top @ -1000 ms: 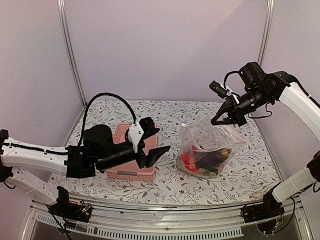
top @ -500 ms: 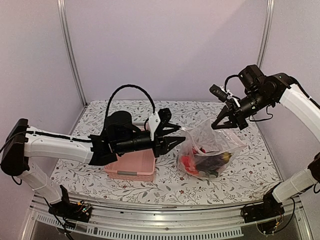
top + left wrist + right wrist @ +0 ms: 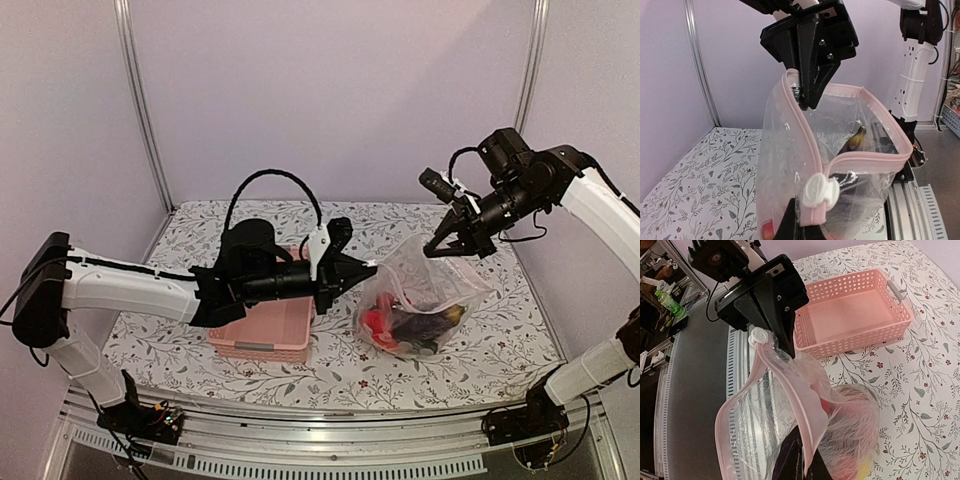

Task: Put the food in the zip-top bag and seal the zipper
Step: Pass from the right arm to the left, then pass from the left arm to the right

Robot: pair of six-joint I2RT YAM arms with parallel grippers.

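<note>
surface point(image 3: 480, 352): floral-print top | pink lattice basket point(image 3: 262, 338): on it, left of centre | zip-top bag point(image 3: 425, 285): bottom resting on it, just right of basket

Food point(image 3: 408, 322) lies in the zip-top bag point(image 3: 432, 266), just right of the basket point(image 3: 258, 346) on the table point(image 3: 490, 352)

The left arm point(image 3: 130, 290) reaches from its near-left base, low and almost level, toward the right, with the wrist in line with the forearm. The left gripper point(image 3: 360, 272) points right, its jaws pressed together on the near-left end of the bag point(image 3: 425, 290) rim, apparently; its own wrist view hides most of the fingers. The right arm point(image 3: 600, 205) rises from the near-right base to an elbow at far right, and the forearm slants up and left. The right gripper point(image 3: 435, 248) points down-left, pinched tight on the rim's far end.
</note>
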